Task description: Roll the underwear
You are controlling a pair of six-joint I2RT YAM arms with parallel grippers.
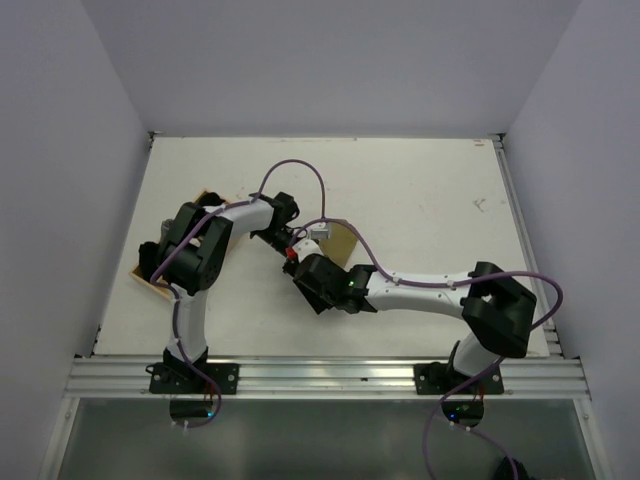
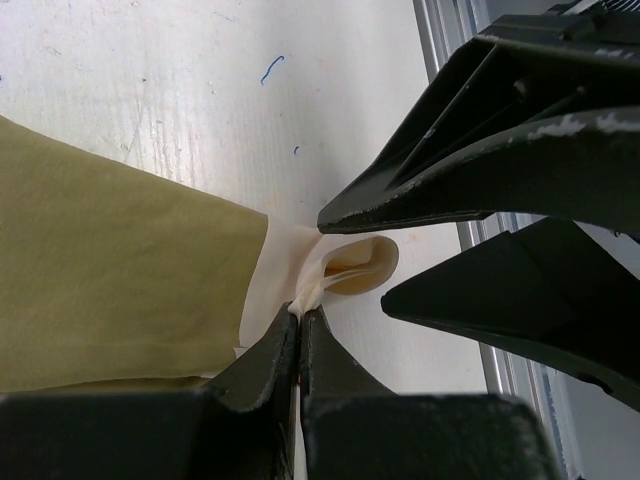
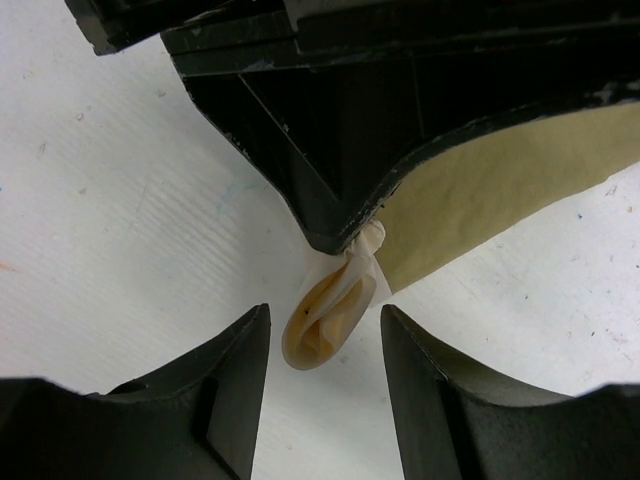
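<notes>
The underwear [image 1: 338, 240] lies mid-table, mostly hidden by the arms in the top view. In the left wrist view its olive cloth [image 2: 110, 270] spreads to the left, with a cream edge curled into a small loop [image 2: 362, 264]. My left gripper [image 2: 300, 314] is shut on that cream edge beside the loop; in the top view it [image 1: 289, 250] sits at the cloth's left end. My right gripper [image 3: 325, 335] is open, its fingers [image 3: 235, 385] on either side of the cream loop [image 3: 328, 312] without touching it. It faces the left gripper [image 1: 299, 272]. The olive cloth [image 3: 500, 190] runs off to the upper right.
An open tan box with dark things in it stands under the left arm at the table's left side. Metal rails run along the right edge [image 1: 527, 250] and the near edge [image 1: 320, 377]. White walls close in the table on three sides.
</notes>
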